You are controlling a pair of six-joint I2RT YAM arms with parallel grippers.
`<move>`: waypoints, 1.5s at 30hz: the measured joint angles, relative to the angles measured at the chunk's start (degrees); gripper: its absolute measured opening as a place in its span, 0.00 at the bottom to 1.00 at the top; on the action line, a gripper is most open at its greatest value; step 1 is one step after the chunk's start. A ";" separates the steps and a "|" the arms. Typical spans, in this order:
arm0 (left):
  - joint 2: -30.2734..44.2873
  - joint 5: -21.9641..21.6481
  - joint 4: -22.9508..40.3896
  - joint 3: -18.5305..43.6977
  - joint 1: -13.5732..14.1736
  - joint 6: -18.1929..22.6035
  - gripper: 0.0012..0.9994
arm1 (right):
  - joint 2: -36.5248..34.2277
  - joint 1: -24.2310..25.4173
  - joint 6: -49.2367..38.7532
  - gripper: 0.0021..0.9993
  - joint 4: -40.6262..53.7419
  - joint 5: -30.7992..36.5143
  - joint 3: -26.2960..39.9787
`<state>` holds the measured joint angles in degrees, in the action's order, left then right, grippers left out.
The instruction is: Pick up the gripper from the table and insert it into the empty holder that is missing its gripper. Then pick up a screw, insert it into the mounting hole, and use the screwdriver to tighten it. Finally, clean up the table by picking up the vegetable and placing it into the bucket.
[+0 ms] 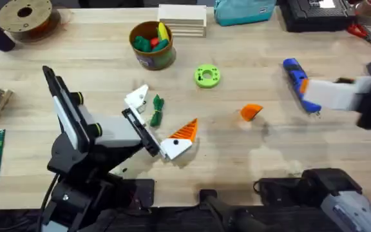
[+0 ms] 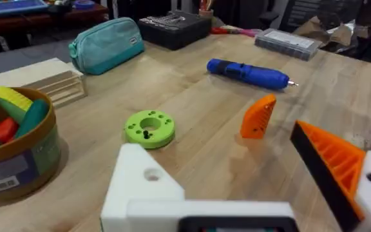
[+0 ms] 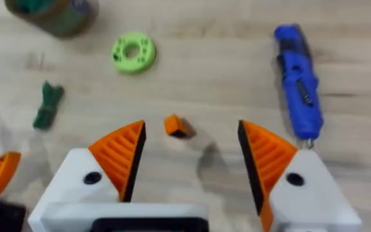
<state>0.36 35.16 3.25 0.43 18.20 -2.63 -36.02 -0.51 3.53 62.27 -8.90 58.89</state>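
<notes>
The gripper, a small orange wedge (image 1: 251, 111) (image 2: 258, 117) (image 3: 176, 125), lies on the table. My right gripper (image 3: 190, 138) (image 1: 324, 96) hovers open above it, both orange pads spread. My left gripper (image 1: 161, 116) (image 2: 218, 145) is open, low over the table. One of its fingers is the empty holder (image 1: 137, 98) (image 2: 140, 187), white and bare; the other carries an orange pad (image 1: 184, 132) (image 2: 330, 161). The dark green vegetable (image 1: 155, 111) (image 3: 47, 104) lies between those fingers. The blue screwdriver (image 1: 298, 80) (image 2: 250, 73) (image 3: 298, 90) lies to the right of the wedge. The bucket (image 1: 152, 45) (image 2: 11, 145) stands at the back.
A lime-green ring (image 1: 207, 76) (image 2: 149, 127) (image 3: 134, 53) lies between bucket and wedge. Toy produce fills the bucket. A teal pouch (image 1: 243, 11), wooden blocks (image 1: 182, 19), a black case (image 1: 317, 13) and a filament spool (image 1: 26, 16) line the far edge.
</notes>
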 joint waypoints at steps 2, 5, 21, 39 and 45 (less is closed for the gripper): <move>0.00 0.00 0.00 0.00 0.00 -0.02 0.99 | -4.41 -0.79 -0.87 0.85 1.14 -0.76 0.00; 0.00 0.00 0.00 0.00 0.00 -0.02 0.99 | -11.66 -3.30 -2.93 0.85 1.72 -1.36 0.00; 0.00 0.00 0.00 0.00 0.00 0.00 0.99 | -29.84 -17.22 -17.53 0.85 2.68 3.25 0.00; 0.00 0.00 0.00 0.00 0.00 -0.02 0.99 | -46.39 -17.81 -17.55 0.67 -2.91 4.06 0.00; 0.00 0.00 0.00 0.00 0.00 -0.02 0.99 | -46.39 -17.81 -17.91 0.32 -3.15 4.44 0.00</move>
<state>0.36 35.16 3.25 0.43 18.20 -2.66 -82.41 -18.33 -14.38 59.12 -4.45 58.89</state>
